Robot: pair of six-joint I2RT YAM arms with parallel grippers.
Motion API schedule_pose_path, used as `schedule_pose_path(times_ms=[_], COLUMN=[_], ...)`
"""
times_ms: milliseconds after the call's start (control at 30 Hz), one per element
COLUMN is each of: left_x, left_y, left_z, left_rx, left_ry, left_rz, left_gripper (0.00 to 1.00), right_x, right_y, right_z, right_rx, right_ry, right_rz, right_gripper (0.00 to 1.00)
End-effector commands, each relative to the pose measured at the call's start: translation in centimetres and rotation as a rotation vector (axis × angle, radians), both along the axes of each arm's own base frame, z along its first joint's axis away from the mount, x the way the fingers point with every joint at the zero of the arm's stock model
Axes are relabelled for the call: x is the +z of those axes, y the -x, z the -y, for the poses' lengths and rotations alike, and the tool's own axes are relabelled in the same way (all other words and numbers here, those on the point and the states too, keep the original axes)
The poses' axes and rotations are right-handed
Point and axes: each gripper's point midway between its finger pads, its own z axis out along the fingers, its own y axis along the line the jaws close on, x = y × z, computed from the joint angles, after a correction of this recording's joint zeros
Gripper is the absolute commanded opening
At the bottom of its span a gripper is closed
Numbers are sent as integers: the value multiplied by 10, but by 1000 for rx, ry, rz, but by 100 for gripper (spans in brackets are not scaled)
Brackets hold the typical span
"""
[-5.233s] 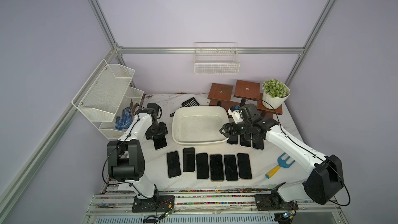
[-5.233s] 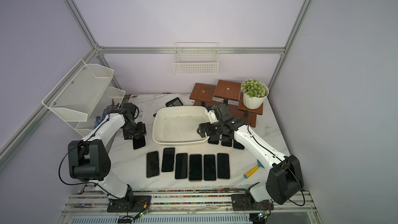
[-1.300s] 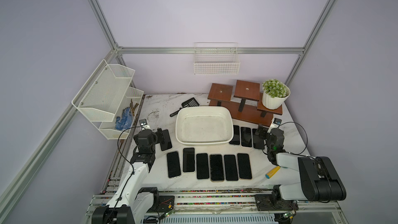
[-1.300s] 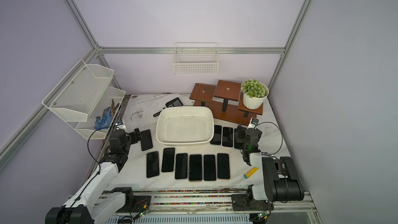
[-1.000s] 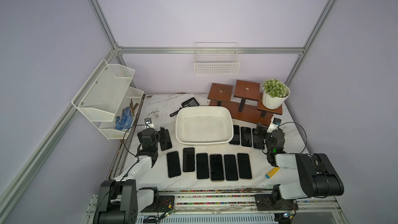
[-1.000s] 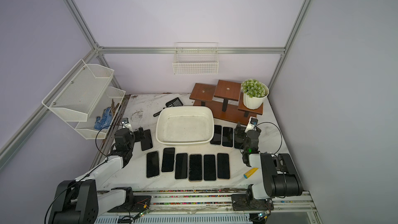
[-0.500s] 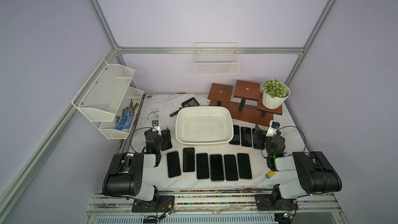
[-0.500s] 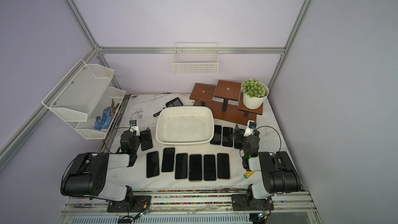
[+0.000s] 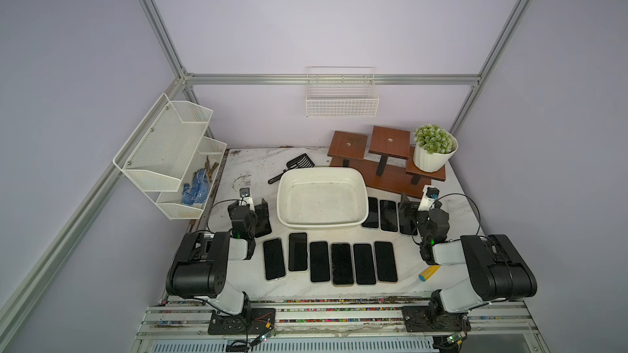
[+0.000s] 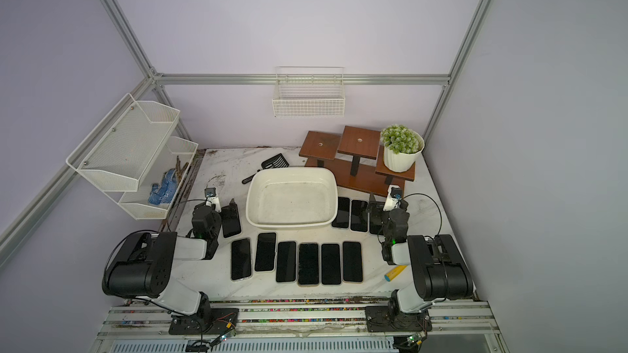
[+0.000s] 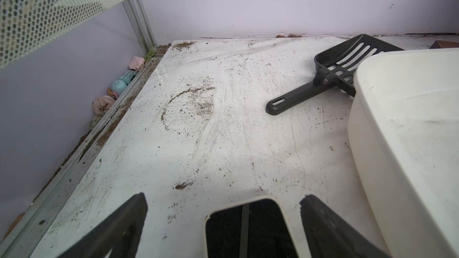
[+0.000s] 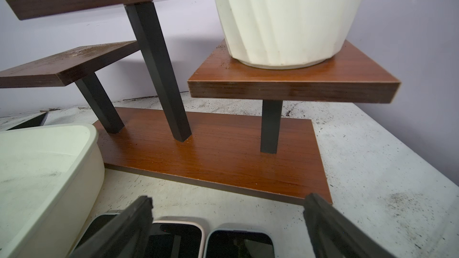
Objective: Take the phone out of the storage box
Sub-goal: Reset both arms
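Left jaws wide astride half-cropped phone (image 11: 248,229), seemingly not touching.

Both top views are lit softly and evenly and are sharp all over, with only a faint shadow beside the storage box (image 9: 322,224). The wrist views are bright, but straight lines bend near the edges, and the dark fingers (image 11: 119,227) close to the lens look blurred.
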Motion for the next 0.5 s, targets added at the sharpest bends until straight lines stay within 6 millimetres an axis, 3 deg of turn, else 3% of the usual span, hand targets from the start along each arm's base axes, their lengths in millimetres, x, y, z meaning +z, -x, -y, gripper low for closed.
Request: schedule_pose_path(times_ms=[0, 467], left_x=[17, 15], left_y=[-5, -6], left_z=[-1, -1], left_rx=[10, 7], left_ry=[6, 5], left_rz=[61, 57], left_gripper=[100, 100], right_x=[4, 4], right_y=[-1, -1], right_z=[-1, -1], right_rx=[8, 8], right_ry=[10, 10], right_rz=[20, 20], right_gripper=[100, 100])
